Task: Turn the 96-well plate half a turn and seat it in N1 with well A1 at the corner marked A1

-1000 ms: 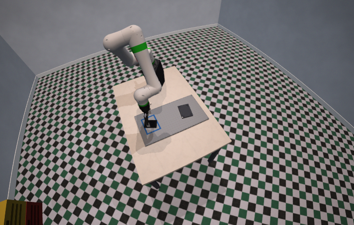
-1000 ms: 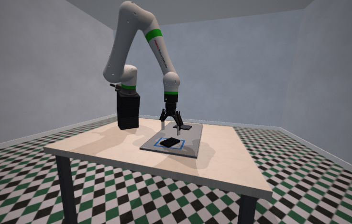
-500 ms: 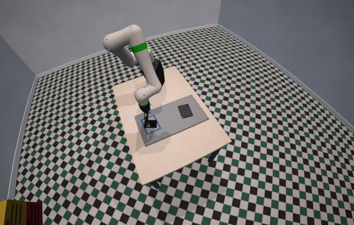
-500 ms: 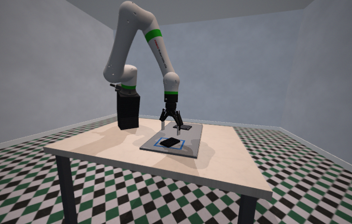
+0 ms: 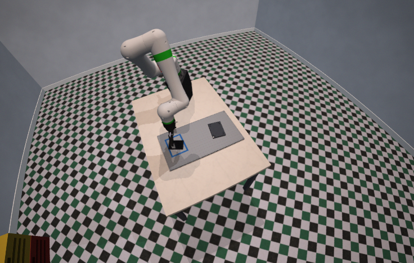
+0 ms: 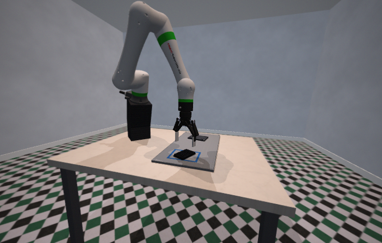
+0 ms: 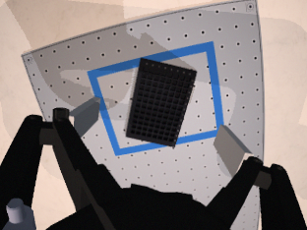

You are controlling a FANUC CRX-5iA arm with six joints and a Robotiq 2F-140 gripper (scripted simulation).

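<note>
black plate (image 7: pixel 160 101), blue outline (image 7: pixel 105 111), apparently grey deck (image 7: pixel 236 47)

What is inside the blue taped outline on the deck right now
The black 96-well plate lies inside the outline, skewed to its sides. The deck beneath the plate is hidden.

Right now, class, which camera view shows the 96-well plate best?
The wrist view: the 96-well plate fills the frame's middle, well grid visible, lying skewed inside the blue B1 outline. The top view shows a small dark patch partly behind the end effector; the exterior view, a flat dark slab.
</note>
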